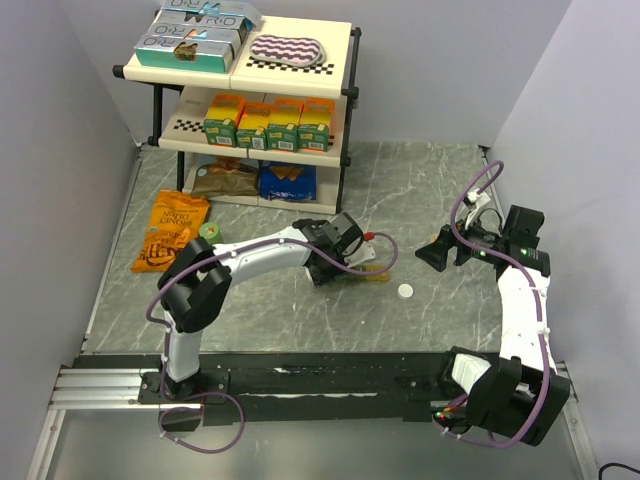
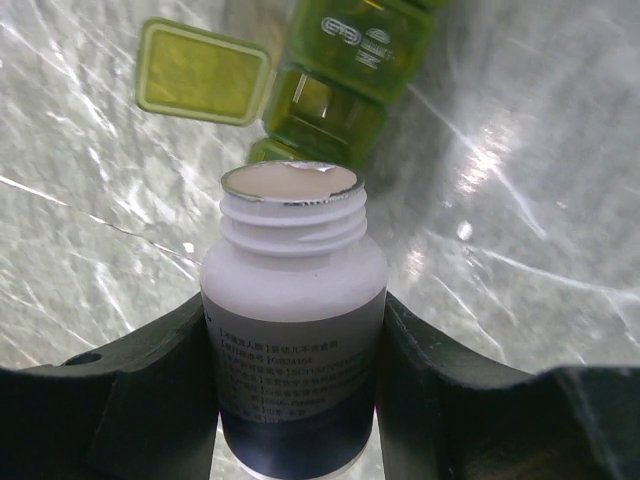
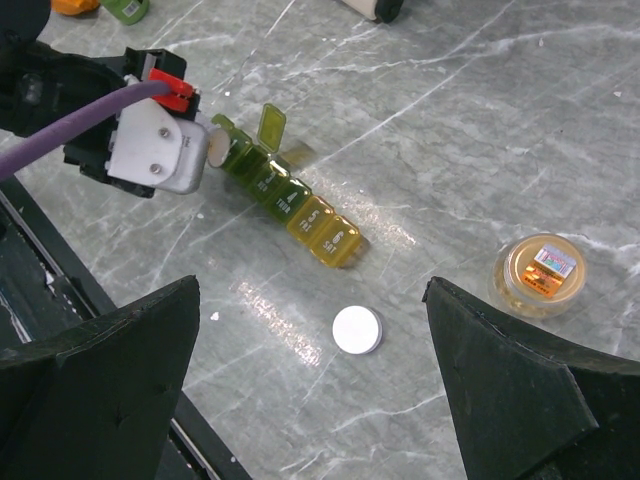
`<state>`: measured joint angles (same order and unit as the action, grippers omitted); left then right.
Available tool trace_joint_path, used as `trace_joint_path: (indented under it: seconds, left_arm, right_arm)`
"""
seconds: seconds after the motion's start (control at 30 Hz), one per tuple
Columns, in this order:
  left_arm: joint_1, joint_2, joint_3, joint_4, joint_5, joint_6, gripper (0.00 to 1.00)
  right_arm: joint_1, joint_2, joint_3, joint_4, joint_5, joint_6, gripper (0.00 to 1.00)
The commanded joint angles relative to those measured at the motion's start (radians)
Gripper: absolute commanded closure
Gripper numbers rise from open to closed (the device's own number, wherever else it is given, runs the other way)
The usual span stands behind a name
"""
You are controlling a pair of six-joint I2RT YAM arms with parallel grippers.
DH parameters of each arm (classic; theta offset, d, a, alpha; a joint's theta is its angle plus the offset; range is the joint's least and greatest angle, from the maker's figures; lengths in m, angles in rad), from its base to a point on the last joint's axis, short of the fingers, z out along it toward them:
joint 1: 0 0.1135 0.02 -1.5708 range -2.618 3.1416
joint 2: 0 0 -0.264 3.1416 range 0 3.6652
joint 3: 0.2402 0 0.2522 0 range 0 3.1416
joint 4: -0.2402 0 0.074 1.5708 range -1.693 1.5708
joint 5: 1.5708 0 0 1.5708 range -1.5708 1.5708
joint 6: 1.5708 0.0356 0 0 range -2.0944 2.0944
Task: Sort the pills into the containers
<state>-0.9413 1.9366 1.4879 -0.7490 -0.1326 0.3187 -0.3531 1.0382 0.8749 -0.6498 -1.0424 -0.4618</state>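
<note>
Your left gripper [image 2: 296, 345] clamped the pill bottle [image 2: 296, 250] mid-body; it looked light, stiff, slick. Your right gripper [image 3: 310, 300] stood apart, empty. The containers [image 3: 290, 205] looked light, slide-prone; pin one end.

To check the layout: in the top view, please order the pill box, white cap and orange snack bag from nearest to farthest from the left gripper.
1. pill box, just beside the left gripper.
2. white cap, farther to the right.
3. orange snack bag, far to the left.
</note>
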Motion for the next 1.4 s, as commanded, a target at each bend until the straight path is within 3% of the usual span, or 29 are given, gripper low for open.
trace_joint_path:
  seconds: [0.0, 0.07, 0.1, 0.2, 0.27, 0.33, 0.4, 0.43, 0.53, 0.6, 0.63, 0.67, 0.73, 0.77, 0.83, 0.87, 0.93, 0.97, 1.0, 1.03, 1.13, 1.17, 1.2, 1.23, 1.27, 1.3, 1.33, 1.37]
  left_arm:
    - [-0.002, -0.004, 0.061, -0.11, -0.026, 0.008, 0.99]
    - [-0.008, -0.045, -0.003, -0.003, -0.038, -0.01, 0.99]
    - [-0.008, -0.117, -0.038, 0.119, 0.02, -0.016, 0.99]
    - [-0.004, 0.005, 0.029, -0.069, 0.006, 0.013, 0.99]
    - [-0.014, -0.051, -0.029, 0.04, -0.061, -0.019, 0.99]
    - [-0.011, -0.131, -0.067, 0.123, 0.061, 0.0, 0.99]
    - [-0.007, 0.0, 0.042, -0.101, 0.003, 0.008, 0.99]
    - [-0.008, 0.018, 0.019, -0.046, -0.039, -0.01, 0.99]
    - [-0.017, -0.076, -0.04, 0.08, 0.027, -0.014, 0.99]
    - [-0.019, 0.051, 0.013, -0.118, 0.026, -0.003, 0.99]
    - [-0.024, 0.047, 0.021, -0.11, -0.023, -0.016, 0.99]
    - [-0.03, 0.01, -0.006, 0.027, -0.086, -0.026, 0.99]
    - [-0.031, -0.128, -0.096, 0.159, -0.061, -0.034, 0.99]
    - [-0.022, -0.125, -0.089, 0.087, -0.017, -0.021, 0.99]
    - [-0.017, 0.034, 0.043, -0.115, -0.079, -0.029, 0.99]
    - [-0.027, 0.03, 0.026, -0.023, -0.119, -0.038, 0.99]
    - [-0.022, -0.124, -0.089, 0.138, -0.034, -0.026, 0.99]
    - [-0.008, -0.131, -0.084, 0.123, 0.015, -0.018, 0.99]
    - [-0.007, -0.013, 0.025, -0.097, 0.004, -0.014, 0.99]
    - [-0.011, 0.039, 0.044, -0.121, -0.065, -0.03, 0.99]
    - [-0.011, -0.074, -0.055, 0.064, 0.008, -0.041, 0.99]
    - [-0.011, -0.074, -0.048, 0.034, 0.033, -0.032, 0.99]
    - [-0.008, -0.011, 0.007, -0.02, 0.019, -0.026, 0.99]
    - [-0.011, 0.017, 0.02, -0.085, -0.095, -0.032, 0.99]
    - [-0.023, 0.007, 0.008, -0.04, -0.148, -0.042, 0.99]
    - [-0.024, -0.093, -0.047, 0.036, -0.113, -0.032, 0.99]
    - [-0.014, -0.14, -0.078, 0.11, 0.018, -0.026, 0.99]
    - [-0.005, -0.143, -0.071, 0.073, 0.022, -0.024, 0.99]
  right_arm:
    - [-0.01, 0.0, -0.001, 0.003, -0.045, -0.003, 0.0]
    - [-0.01, 0.005, 0.004, -0.005, -0.042, -0.008, 0.0]
    - [-0.01, 0.003, 0.001, -0.001, -0.038, -0.008, 0.0]
    - [-0.012, 0.0, -0.002, 0.006, -0.041, -0.006, 0.0]
    - [-0.014, 0.003, 0.001, -0.002, -0.039, -0.006, 0.0]
    - [-0.014, 0.0, -0.004, 0.01, -0.036, -0.003, 0.0]
    - [-0.014, 0.002, -0.001, 0.001, -0.041, -0.006, 0.0]
    - [-0.014, 0.005, 0.001, -0.001, -0.041, -0.008, 0.0]
    - [-0.017, -0.003, -0.002, 0.005, -0.034, -0.003, 0.0]
    - [-0.017, 0.0, -0.004, 0.004, -0.039, -0.003, 0.0]
    - [-0.017, 0.003, -0.001, -0.001, -0.041, -0.006, 0.0]
    - [-0.018, 0.006, 0.001, -0.004, -0.039, -0.006, 0.0]
    - [-0.02, 0.002, -0.001, 0.002, -0.034, -0.005, 0.0]
    - [-0.02, -0.001, -0.005, 0.007, -0.038, 0.0, 0.0]
    - [-0.02, 0.003, -0.001, -0.002, -0.039, -0.005, 0.0]
    - [-0.021, 0.005, 0.001, -0.002, -0.042, -0.006, 0.0]
    - [-0.021, 0.0, -0.002, -0.001, -0.038, -0.006, 0.0]
    - [-0.021, -0.003, -0.004, 0.004, -0.036, -0.002, 0.0]
    - [-0.021, -0.003, -0.005, 0.007, -0.038, 0.0, 0.0]
    - [-0.021, -0.001, -0.002, 0.003, -0.039, 0.0, 0.0]
    - [-0.023, 0.003, -0.001, -0.001, -0.036, -0.006, 0.0]
    - [-0.024, 0.002, -0.004, 0.002, -0.034, -0.003, 0.0]
    - [-0.023, 0.002, -0.005, 0.006, -0.039, -0.003, 0.0]
    - [-0.024, 0.003, -0.001, 0.003, -0.042, -0.003, 0.0]
    - [-0.023, 0.006, 0.001, -0.002, -0.042, -0.006, 0.0]
    - [-0.023, 0.005, 0.003, -0.002, -0.041, -0.006, 0.0]
    - [-0.024, 0.003, -0.001, -0.001, -0.036, -0.003, 0.0]
    - [-0.024, 0.002, -0.002, 0.007, -0.036, 0.002, 0.0]
